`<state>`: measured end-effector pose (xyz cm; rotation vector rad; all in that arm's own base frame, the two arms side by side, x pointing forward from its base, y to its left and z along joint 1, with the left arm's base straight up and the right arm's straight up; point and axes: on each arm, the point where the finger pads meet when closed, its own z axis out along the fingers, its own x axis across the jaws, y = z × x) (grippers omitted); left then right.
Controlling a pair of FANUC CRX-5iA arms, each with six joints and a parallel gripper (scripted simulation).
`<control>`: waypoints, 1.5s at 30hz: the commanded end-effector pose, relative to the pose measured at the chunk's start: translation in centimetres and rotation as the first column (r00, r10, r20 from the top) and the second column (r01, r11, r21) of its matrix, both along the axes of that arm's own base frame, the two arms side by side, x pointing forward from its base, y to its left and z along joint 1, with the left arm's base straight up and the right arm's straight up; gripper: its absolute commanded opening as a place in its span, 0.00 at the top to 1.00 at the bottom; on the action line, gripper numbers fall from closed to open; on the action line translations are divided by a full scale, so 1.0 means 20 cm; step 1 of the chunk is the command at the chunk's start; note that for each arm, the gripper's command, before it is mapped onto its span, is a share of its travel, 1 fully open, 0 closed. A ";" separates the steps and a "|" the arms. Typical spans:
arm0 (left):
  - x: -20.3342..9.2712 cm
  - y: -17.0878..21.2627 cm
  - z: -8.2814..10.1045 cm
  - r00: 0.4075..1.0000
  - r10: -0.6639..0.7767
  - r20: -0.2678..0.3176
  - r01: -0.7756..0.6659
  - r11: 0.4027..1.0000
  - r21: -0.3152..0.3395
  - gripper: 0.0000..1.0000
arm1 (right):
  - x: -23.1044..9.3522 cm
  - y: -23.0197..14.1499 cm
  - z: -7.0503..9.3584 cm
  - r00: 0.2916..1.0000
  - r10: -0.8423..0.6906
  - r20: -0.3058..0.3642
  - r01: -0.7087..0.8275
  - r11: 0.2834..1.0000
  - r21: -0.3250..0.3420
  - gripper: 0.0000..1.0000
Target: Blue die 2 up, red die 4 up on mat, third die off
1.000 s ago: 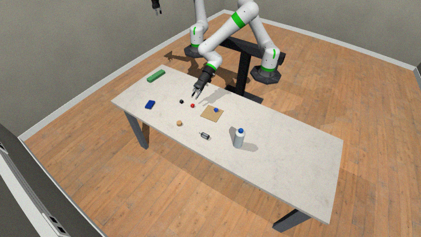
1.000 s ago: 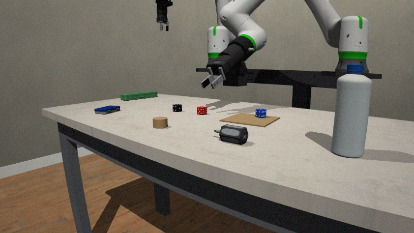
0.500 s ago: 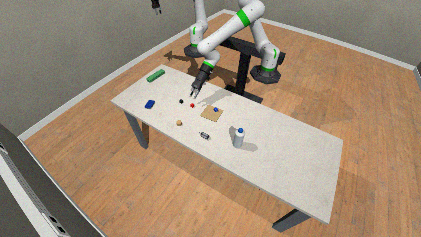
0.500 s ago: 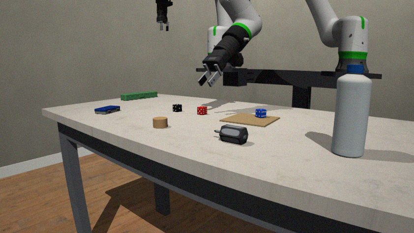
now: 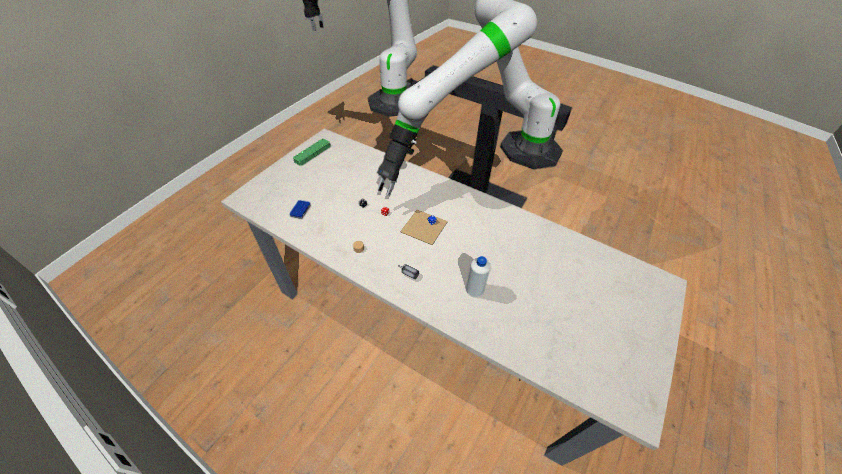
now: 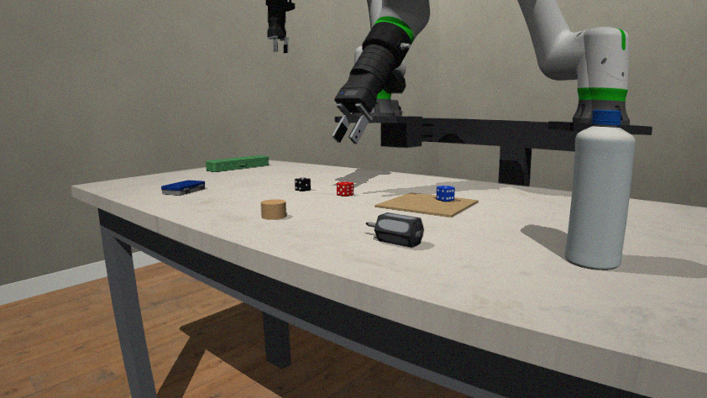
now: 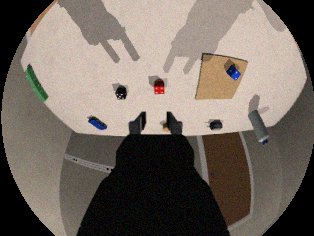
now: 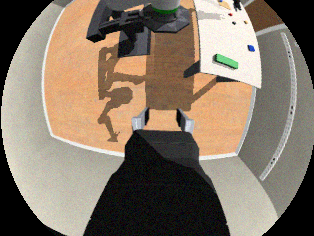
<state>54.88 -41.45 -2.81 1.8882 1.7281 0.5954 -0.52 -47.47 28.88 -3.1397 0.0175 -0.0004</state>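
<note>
The blue die (image 5: 431, 220) (image 6: 445, 193) (image 7: 233, 72) sits on the tan mat (image 5: 419, 231) (image 6: 415, 203) (image 7: 212, 82), near its back corner. The red die (image 5: 384, 211) (image 6: 344, 188) (image 7: 159, 87) lies flat on the table, off the mat. The black die (image 5: 362, 203) (image 6: 302, 184) (image 7: 121, 92) stands beside it, also off the mat. The top faces are too small to read surely. My left gripper (image 5: 385, 193) (image 6: 348, 137) (image 7: 156, 117) is open and empty, above and behind the red die. My right gripper (image 5: 317, 24) (image 6: 280, 48) (image 8: 162, 113) is open and empty, high up and away from the table.
A wooden cylinder (image 5: 358, 246) (image 6: 273, 209), a dark screwdriver-like tool (image 5: 409, 271) (image 6: 398, 229) and a tall bottle (image 5: 477, 279) (image 6: 599, 197) stand toward the front. A blue box (image 5: 299, 209) (image 6: 183, 187) and a green case (image 5: 311, 151) (image 6: 237, 163) (image 8: 226, 61) lie at the far end.
</note>
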 end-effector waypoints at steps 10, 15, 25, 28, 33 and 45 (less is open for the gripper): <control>0.07 0.03 0.03 0.941 0.005 -0.338 0.014 0.998 0.053 0.21 | 0.00 0.00 0.00 1.000 0.000 0.000 0.000 1.000 -0.002 0.00; 0.10 0.02 0.05 0.884 0.009 -0.468 0.023 0.998 0.064 0.21 | 0.00 0.00 0.00 1.000 0.000 0.000 0.000 1.000 -0.002 0.00; 0.14 0.02 0.09 0.779 0.017 -0.626 0.038 0.997 0.074 0.21 | 0.00 0.00 0.00 1.000 0.000 0.000 0.000 1.000 -0.002 0.00; 0.14 0.02 0.09 0.779 0.017 -0.627 0.038 0.997 0.074 0.21 | 0.00 0.00 0.00 1.000 0.000 0.000 0.000 1.000 -0.002 0.00; 0.14 0.02 0.09 0.778 0.017 -0.627 0.038 0.997 0.074 0.00 | 0.00 0.00 0.00 1.000 0.000 0.000 0.000 1.000 -0.002 0.00; 0.13 0.02 0.08 0.778 -0.037 -0.627 0.107 0.992 0.074 0.00 | 0.00 0.00 0.00 1.000 0.000 0.000 0.000 1.000 -0.002 0.00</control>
